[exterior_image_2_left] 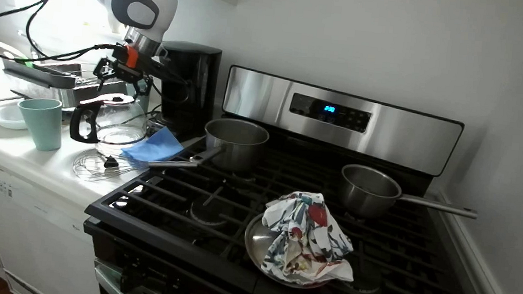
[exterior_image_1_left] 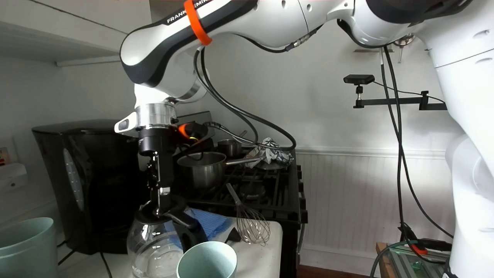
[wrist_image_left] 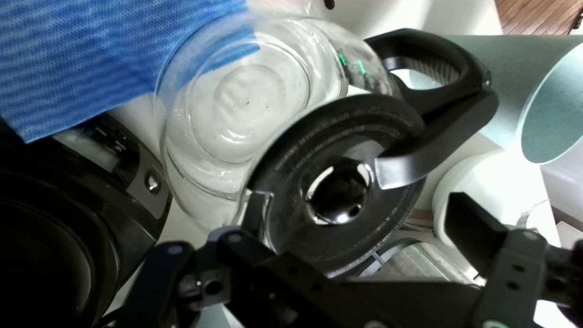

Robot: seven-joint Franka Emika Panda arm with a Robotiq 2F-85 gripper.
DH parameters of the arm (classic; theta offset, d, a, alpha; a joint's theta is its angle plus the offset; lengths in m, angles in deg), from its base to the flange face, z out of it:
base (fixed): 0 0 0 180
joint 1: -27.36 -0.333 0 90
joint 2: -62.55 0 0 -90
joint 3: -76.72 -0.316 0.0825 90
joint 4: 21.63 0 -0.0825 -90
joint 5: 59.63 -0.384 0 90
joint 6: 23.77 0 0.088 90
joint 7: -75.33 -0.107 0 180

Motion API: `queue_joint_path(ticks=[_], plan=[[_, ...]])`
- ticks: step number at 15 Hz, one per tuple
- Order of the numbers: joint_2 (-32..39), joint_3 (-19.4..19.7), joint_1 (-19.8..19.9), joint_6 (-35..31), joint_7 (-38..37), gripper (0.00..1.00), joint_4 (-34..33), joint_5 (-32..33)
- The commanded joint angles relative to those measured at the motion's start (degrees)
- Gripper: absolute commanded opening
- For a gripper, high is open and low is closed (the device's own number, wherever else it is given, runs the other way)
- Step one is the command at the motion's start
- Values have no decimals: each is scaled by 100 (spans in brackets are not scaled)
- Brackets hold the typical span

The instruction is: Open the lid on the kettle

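The Robotiq gripper [exterior_image_2_left: 121, 89] hangs fingers-down at 12 o'clock over the clear glass kettle [exterior_image_2_left: 123, 125] in an exterior view, and its two black fingers [wrist_image_left: 473, 228] stand wide apart. In the wrist view the round black lid [wrist_image_left: 339, 196] shows in the gap between them, lying down over the kettle's mouth (the fingertip at about 8 o'clock overlaps its rim in that view, though I cannot tell whether the two touch). The kettle stands upright on the white counter [exterior_image_2_left: 59, 162], in an exterior view with its black handle [exterior_image_2_left: 77, 123] toward 9 o'clock, a pale green tumbler [exterior_image_2_left: 42, 125] just past that handle and a white bowl [exterior_image_2_left: 7, 117] farther out the same way. Around it, a black drip coffee maker [exterior_image_2_left: 196, 79] stands at 2 o'clock, a ribbed blue cloth [exterior_image_2_left: 157, 146] lies at 4 o'clock, and a wire balloon whisk [exterior_image_2_left: 127, 168] rests toward 6 o'clock, its own handle reaching over the edge of the gas range [exterior_image_2_left: 154, 233]. On that range a steel saucepan [exterior_image_2_left: 238, 145] sits at the kettle's 3 o'clock, a second saucepan [exterior_image_2_left: 367, 194] farther out in much the same direction, and a floral dish towel [exterior_image_2_left: 307, 246] is draped over a shallow metal pan [exterior_image_2_left: 258, 241] nearer 4 o'clock. In an exterior view a second tumbler [exterior_image_1_left: 29, 249] stands at the kettle's 9 o'clock, cut off by the view's edge, and the white Panda arm [exterior_image_1_left: 270, 23] reaches in from about 2 o'clock.
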Motion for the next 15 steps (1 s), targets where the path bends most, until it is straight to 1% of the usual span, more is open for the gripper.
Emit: queue_joint_path(ticks=[1,8,15], plan=[[-37,-85,136,285,-48,100,-240,-78],[-99,-77,270,735,10,100,-312,-346],[-169,-61,340,921,-42,100,-337,-505]])
